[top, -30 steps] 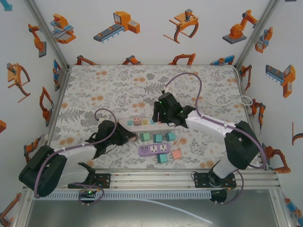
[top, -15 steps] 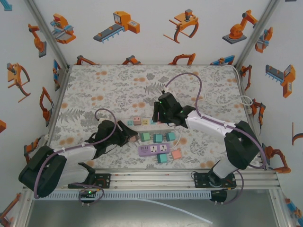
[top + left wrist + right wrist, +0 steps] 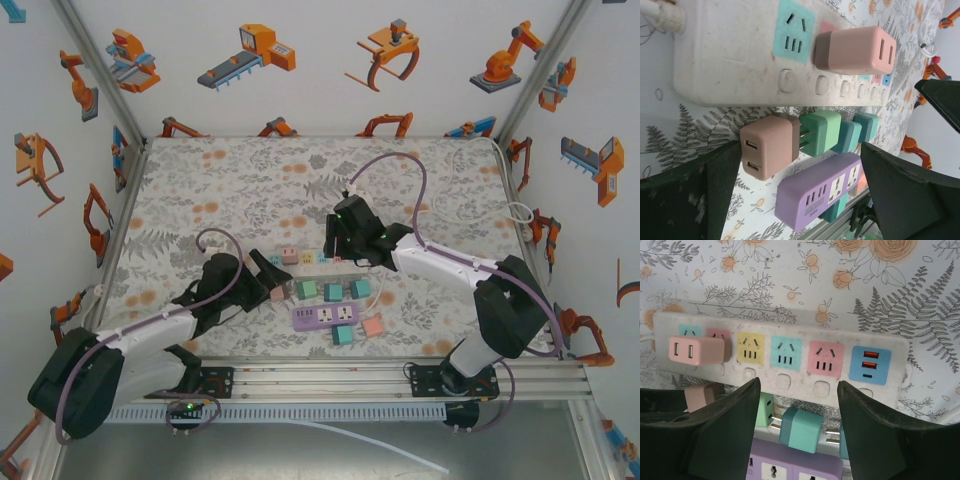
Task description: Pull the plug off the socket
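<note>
A white power strip (image 3: 735, 50) (image 3: 790, 325) (image 3: 312, 258) lies across the middle of the mat. One pink plug (image 3: 855, 50) (image 3: 690, 350) (image 3: 290, 256) is still seated in its socket near the left end. A second, pink-brown plug (image 3: 767, 152) (image 3: 279, 294) lies loose on the mat just in front of the strip. My left gripper (image 3: 800, 185) (image 3: 267, 280) is open, its fingers (image 3: 690, 200) wide on either side of that loose plug without touching it. My right gripper (image 3: 799, 430) (image 3: 333, 254) is open over the strip's near edge, holding nothing.
Green and teal plugs (image 3: 825, 132) (image 3: 802, 430) (image 3: 333, 291) lie loose in front of the strip. Nearer the front edge a purple socket block (image 3: 815, 197) (image 3: 327, 318) sits with a salmon plug (image 3: 373, 326) beside it. A white cable (image 3: 505, 210) loops at the right wall.
My left gripper has gone from shut to wide open, letting go of the pink-brown plug, and has drawn back slightly to the left. The right arm has not moved.
</note>
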Robot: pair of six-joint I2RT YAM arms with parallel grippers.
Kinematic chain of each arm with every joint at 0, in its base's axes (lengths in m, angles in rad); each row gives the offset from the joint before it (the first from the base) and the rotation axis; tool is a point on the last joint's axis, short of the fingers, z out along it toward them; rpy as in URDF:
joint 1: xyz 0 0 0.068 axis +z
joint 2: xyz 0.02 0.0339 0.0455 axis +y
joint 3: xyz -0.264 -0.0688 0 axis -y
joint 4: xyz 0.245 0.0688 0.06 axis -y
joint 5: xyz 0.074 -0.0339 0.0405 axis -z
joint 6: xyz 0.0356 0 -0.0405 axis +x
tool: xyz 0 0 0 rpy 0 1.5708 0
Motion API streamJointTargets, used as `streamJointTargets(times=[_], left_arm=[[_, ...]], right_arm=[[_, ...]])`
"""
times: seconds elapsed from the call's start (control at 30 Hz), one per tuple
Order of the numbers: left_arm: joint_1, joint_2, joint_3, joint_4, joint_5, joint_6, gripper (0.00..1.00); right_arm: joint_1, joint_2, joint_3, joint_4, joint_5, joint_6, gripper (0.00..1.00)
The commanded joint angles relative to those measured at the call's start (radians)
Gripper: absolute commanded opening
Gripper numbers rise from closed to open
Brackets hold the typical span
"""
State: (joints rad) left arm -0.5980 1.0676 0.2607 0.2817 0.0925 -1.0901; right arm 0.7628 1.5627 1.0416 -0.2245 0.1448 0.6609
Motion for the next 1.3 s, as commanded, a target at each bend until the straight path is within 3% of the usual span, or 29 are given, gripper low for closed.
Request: streamJointTargets(times=[0.0, 0.23, 0.37, 0.6, 0.7, 0.73, 0.93, 1.27], left_arm=[[-0.003, -0.075, 0.039, -0.172, -0.061, 0.092, 1.00], [0.012, -0.211, 0.151, -0.457, -0.129, 0.243, 0.97], [0.047, -0.241, 0.208, -0.534, -0.161, 0.307, 0.97], [0.198, -0.204, 0.298, -0.585, -0.069, 0.413, 0.97], [0.236, -0.137, 0.359, -0.635, -0.066, 0.476, 0.99], [0.238, -0.117, 0.377, -0.649, -0.075, 0.503, 0.96], [0.259, -0.008, 0.443, -0.638, -0.101, 0.599, 0.77], [0.294, 0.232, 0.542, -0.540, 0.066, 0.653, 0.62]], right_arm=[[0.000, -0.043, 0.048, -0.006, 0.026, -0.077, 0.59], [0.000, -0.058, 0.099, 0.048, -0.135, -0.377, 0.60], [0.000, -0.052, 0.093, 0.159, -0.356, -0.585, 0.59], [0.000, -0.007, 0.040, 0.359, -0.522, -0.868, 0.59], [0.001, 0.040, 0.055, 0.343, -0.591, -0.992, 0.60], [0.000, 0.060, 0.068, 0.324, -0.614, -1.022, 0.60], [0.001, 0.176, 0.157, 0.226, -0.687, -1.096, 0.60], [0.003, 0.320, 0.235, 0.196, -0.738, -1.110, 0.57]])
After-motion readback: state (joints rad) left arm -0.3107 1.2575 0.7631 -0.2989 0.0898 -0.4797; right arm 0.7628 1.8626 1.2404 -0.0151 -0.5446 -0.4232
